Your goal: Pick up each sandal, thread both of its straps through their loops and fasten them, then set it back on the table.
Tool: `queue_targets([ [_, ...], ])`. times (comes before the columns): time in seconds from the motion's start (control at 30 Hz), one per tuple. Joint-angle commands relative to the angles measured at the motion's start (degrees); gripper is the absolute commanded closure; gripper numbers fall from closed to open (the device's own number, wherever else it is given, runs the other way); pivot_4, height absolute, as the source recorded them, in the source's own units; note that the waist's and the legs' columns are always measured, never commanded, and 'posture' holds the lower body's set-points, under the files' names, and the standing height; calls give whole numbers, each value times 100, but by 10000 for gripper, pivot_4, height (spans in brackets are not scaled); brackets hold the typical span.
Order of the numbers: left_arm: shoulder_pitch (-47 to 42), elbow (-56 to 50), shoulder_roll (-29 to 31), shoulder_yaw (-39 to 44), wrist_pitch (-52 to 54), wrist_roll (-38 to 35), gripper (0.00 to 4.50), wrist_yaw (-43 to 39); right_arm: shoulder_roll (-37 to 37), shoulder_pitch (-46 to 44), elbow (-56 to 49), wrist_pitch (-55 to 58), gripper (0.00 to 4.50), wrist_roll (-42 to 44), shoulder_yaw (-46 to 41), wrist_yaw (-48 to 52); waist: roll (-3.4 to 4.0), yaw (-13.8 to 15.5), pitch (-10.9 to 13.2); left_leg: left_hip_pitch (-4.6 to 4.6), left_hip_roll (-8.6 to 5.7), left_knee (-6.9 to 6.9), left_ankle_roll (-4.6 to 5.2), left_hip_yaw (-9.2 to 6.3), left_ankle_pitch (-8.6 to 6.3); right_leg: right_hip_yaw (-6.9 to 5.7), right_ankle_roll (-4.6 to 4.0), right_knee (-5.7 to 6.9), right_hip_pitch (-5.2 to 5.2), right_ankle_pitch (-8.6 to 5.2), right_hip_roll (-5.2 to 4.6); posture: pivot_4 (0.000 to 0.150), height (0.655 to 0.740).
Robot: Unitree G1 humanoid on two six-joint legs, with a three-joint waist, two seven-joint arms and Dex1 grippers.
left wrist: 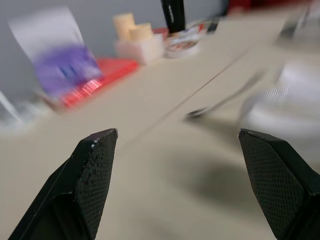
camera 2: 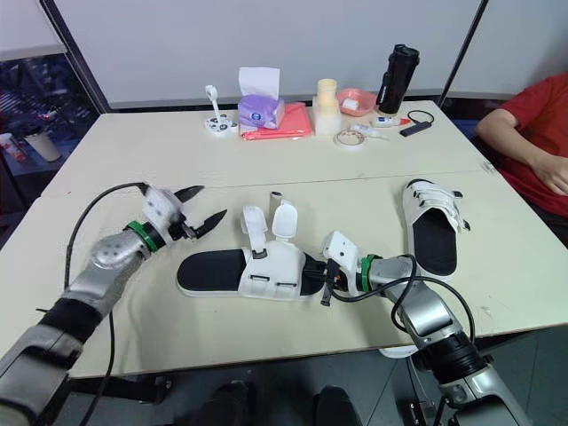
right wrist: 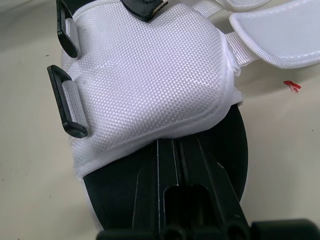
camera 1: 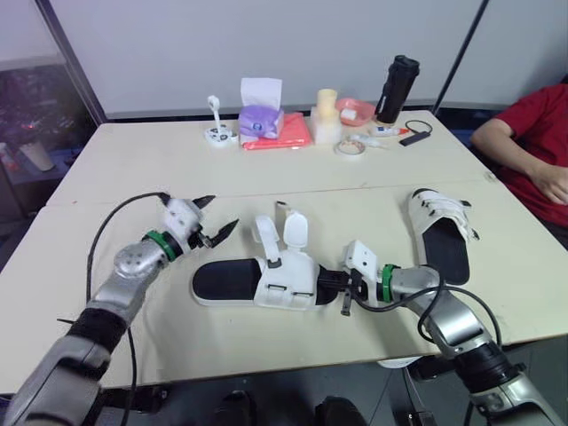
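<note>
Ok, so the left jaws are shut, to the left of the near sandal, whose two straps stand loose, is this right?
Not quite. The left gripper has its jaws wide open, as the left wrist view shows. The rest holds: it is to the left of the near sandal, whose two straps stand loose.

The near sandal point(camera 1: 286, 282) lies flat mid-tabletop point(camera 1: 133, 169), black footbed showing, and both white straps point(camera 1: 295, 229) stand up unfastened. Well apart on the right, the second sandal point(camera 1: 441, 232) lies sole-down, its white straps closed across the upper.
</note>
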Motion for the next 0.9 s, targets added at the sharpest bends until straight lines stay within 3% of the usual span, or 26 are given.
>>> queue_targets([
  [0.03, 144, -678, 23, 744, 2060, -1571, 5083, 63, -10, 116, 357, 125, 45000, -329, 175, -41, 4, 4, -3, 7, -5, 0, 1, 2, -1, 0, 1, -1, 6, -1, 0, 1500, 7400],
  [0.23, 125, -979, -355, 1269, 3585, -2165, 5083, 285, 33, 80, 400, 135, 45000, -357, 174, -39, 1, 10, -4, 27, -25, 0, 2, 2, -1, -5, 0, -5, 28, -2, 2, 1500, 7400],
  [0.73, -499, -341, -1523, 1094, 3758, -548, 5083, -224, 153, 84, 389, 179, 45000, -394, 173, -141, -2, 22, -7, 26, -28, -5, 1, 14, -1, -4, -2, -12, 28, -2, 2, 1500, 7400],
  [0.83, -713, -19, -1714, 1006, 3764, -180, 12764, -390, 173, 75, 394, 180, 45000, -407, 171, -160, -2, 19, -7, 25, -29, -5, 1, 14, -1, -4, -2, -15, 28, -2, 2, 1500, 7400],
  [0.9, -822, 151, -1830, 1019, 3780, -18, 22094, -455, 187, 71, 399, 179, 45000, -417, 170, -169, -2, 8, -7, 25, -29, -6, 1, 14, -1, -4, -2, -16, 27, -2, 2, 1500, 7400],
])
